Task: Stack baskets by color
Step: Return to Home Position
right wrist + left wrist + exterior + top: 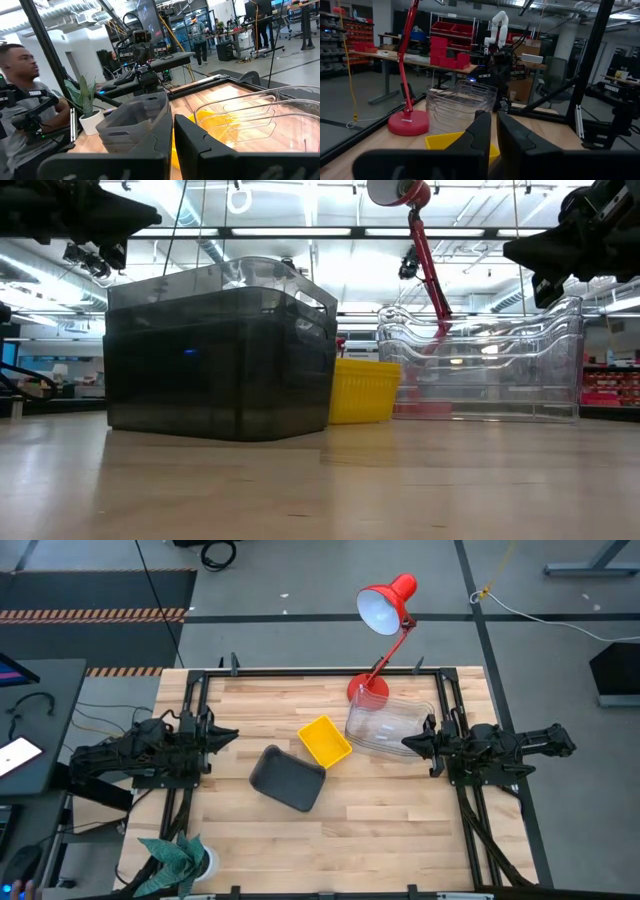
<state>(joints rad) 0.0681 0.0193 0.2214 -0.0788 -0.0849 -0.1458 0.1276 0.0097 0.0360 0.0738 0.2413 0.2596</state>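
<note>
High view – both arms sit at the wooden table's side edges, left gripper and right gripper each with fingers closed together, grasping nothing. A stack of smoky dark-grey plastic tubs stands mid-table, a small opaque yellow tub just beside it, then nested clear transparent tubs – by the red desk lamp.

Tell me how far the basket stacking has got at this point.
Done, it seems: everything stands in three piles by colour, a grey stack, a yellow stack and a clear stack, with nested rims showing on grey and clear; nothing lies loose. In hand: nothing; the left gripper and right gripper sit shut and empty at the sides of the table. Left: apparently only parking the arms.
</note>
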